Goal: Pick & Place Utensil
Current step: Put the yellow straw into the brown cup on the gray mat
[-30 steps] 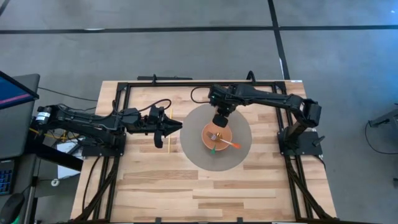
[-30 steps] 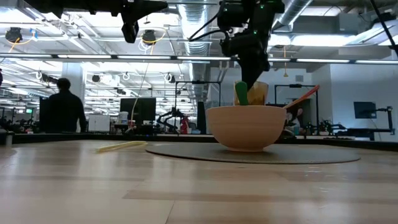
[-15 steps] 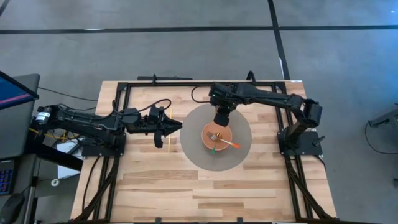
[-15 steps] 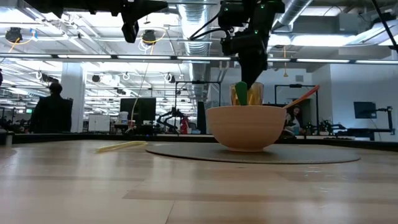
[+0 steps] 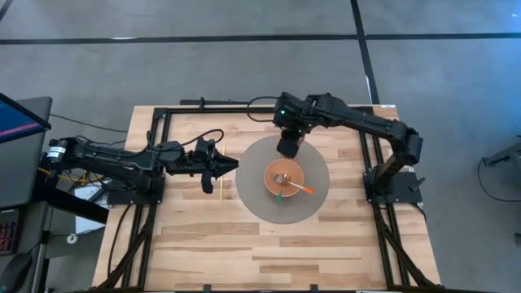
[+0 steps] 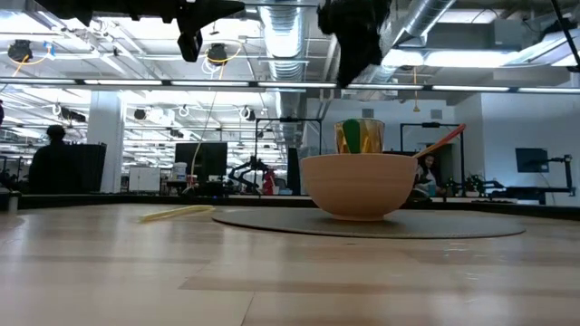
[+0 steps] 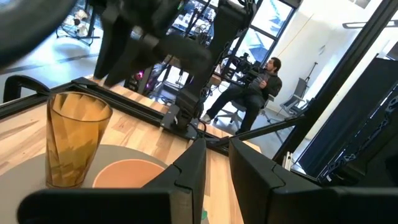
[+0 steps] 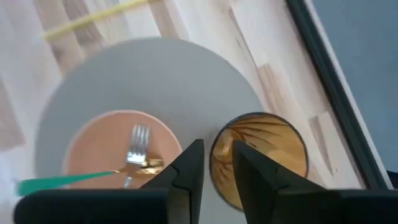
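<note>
The right gripper (image 8: pixel 216 163) hovers above the amber cup (image 8: pixel 258 155), fingers slightly parted and holding nothing. Beside the cup on the grey mat (image 5: pixel 317 167), the bowl (image 5: pixel 283 178) holds a fork (image 8: pixel 134 152) and a green utensil (image 8: pixel 62 182). The left gripper (image 5: pixel 230 165) waits beside the mat, fingers slightly parted, empty.

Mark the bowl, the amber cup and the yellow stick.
bowl (image 6: pixel 359 186): low view, outer wall.
amber cup (image 7: pixel 74 144): left wrist view, side wall.
yellow stick (image 8: pixel 96 17): right wrist view, mid-length.
</note>
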Controlling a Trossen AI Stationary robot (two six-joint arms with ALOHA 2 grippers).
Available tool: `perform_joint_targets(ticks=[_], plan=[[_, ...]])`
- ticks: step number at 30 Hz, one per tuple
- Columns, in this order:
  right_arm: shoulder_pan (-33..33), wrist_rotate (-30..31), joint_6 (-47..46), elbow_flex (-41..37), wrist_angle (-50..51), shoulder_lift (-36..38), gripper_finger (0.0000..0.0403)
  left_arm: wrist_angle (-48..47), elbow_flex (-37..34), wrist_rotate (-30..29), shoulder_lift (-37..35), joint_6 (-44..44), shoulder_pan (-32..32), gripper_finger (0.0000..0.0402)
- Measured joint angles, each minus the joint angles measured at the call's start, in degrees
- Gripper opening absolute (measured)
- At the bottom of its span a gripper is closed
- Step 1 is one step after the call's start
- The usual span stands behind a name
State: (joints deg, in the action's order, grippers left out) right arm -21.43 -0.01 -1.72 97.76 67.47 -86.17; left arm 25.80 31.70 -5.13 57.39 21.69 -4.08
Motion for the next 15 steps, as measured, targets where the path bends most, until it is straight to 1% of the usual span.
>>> perform_joint_targets(ticks=[4, 7, 12, 15], plan=[[1.2, 0.0, -3.9, 6.5, 5.9, 0.0, 0.0077, 0.0, 0.0, 0.0, 0.0, 0.0, 0.0, 0.0072], [3.3, 0.3, -3.6, 8.2, 9.9, 1.7, 0.0077, 0.0, 0.0, 0.0, 0.0, 0.0, 0.0, 0.0072], [8.0, 0.2, -1.3, 4.4, 7.1, 7.5, 0.0077, -0.8, -0.3, 1.6, 0.0, 0.0, -1.3, 0.0072], [10.4, 0.0, 1.4, -1.2, 3.6, 12.6, 0.0077, -1.1, -1.7, 1.7, 0.0, 0.0, -3.4, 0.0072]])
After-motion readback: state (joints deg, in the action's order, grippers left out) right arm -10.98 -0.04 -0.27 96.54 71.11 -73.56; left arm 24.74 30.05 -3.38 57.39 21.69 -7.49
